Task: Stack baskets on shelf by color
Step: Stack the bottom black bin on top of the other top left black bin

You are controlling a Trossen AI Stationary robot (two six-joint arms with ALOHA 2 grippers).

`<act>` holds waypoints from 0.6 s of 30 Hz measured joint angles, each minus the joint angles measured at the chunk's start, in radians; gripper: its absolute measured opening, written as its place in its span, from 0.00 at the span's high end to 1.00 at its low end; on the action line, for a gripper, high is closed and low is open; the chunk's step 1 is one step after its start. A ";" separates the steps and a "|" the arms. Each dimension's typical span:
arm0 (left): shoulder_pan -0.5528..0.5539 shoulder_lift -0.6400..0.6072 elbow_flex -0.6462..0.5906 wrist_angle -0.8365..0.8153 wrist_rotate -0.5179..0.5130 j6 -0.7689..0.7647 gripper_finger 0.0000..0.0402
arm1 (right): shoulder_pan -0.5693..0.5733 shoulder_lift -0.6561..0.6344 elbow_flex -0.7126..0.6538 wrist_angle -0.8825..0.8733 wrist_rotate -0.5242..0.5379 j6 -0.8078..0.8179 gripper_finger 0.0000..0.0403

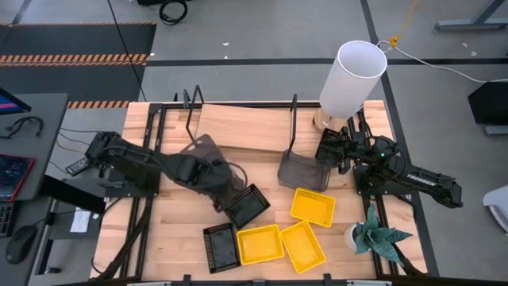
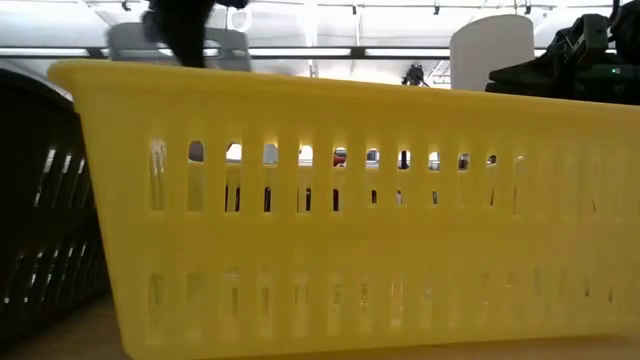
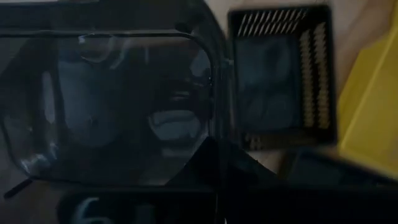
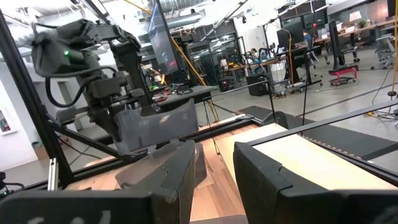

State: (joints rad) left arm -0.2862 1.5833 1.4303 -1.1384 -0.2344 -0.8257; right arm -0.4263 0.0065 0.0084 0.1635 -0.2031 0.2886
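My left gripper [image 1: 225,189] is over the table's middle, shut on a smoky grey basket [image 1: 208,151], which also shows in the right wrist view as a grey basket [image 4: 155,127] under the left arm. A black basket [image 1: 248,205] lies right below it, and another black basket [image 1: 221,246] sits nearer the front edge. Three yellow baskets [image 1: 312,206], [image 1: 259,244], [image 1: 303,246] lie flat on the table. A second grey basket [image 1: 303,168] stands tilted by the right wire frame of the shelf [image 1: 246,127]. My right gripper [image 4: 214,171] is open beside it, touching nothing. My left gripper holds the smoky grey basket from above, slanting down. Its wrist view looks through the basket's clear floor [image 3: 124,106], and the basket hides the fingers' exact place on it. The basket [image 4: 158,124] hangs below the gripper, lifted clear of the table.
A tall white cylinder [image 1: 353,75] stands at the far right corner behind my right arm. A small potted plant [image 1: 373,237] sits near the right front edge. In the low view a yellow basket [image 2: 350,210] fills the picture. The shelf board's top is bare wood.
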 joint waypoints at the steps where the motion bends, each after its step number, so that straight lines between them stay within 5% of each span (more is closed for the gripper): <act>1: 0.009 0.000 0.000 0.020 0.001 0.000 0.99 | 0.000 0.000 0.000 0.000 0.000 0.000 0.71; 18: 0.082 0.046 -0.001 0.038 0.111 -0.029 0.99 | 0.000 0.000 0.000 0.000 0.000 0.000 0.71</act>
State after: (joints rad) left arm -0.2039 1.6294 1.4296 -1.1000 -0.1229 -0.8544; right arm -0.4266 0.0064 0.0086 0.1635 -0.2029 0.2886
